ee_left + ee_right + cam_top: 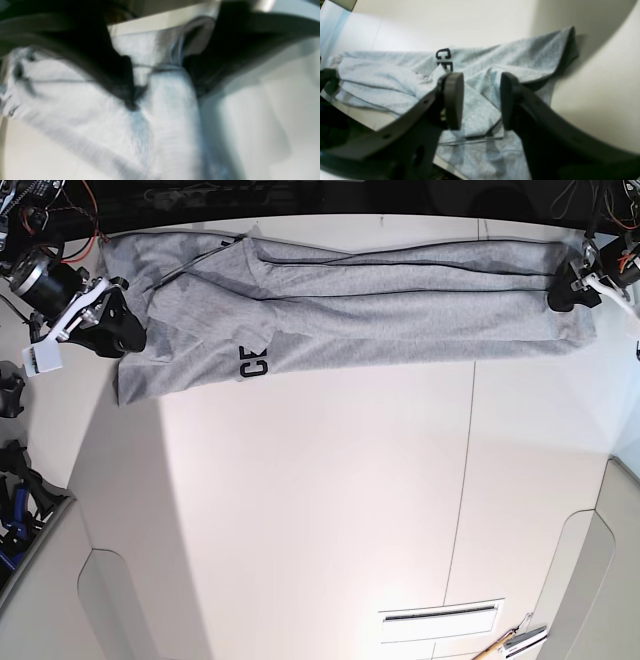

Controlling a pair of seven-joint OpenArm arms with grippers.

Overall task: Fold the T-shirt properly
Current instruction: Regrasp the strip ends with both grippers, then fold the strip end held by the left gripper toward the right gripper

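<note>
The heather-grey T-shirt (400,320) lies stretched sideways across the far part of the white table (320,510), folded lengthwise with long creases. Black letters "CE" (253,365) show near its left end and also in the right wrist view (444,58). My right gripper (115,330) is at the shirt's left end. In the right wrist view it (482,100) is open, with its pads apart just above the cloth (520,57). My left gripper (568,292) is at the shirt's right end. In the blurred left wrist view it (165,85) is open, with its fingers apart over the grey cloth (75,100).
The shirt's left end hangs near the table's edge (382,122). A slotted white plate (440,620) and small tools (515,642) lie at the table's near right. Cables and arm mounts (30,220) stand at the far left.
</note>
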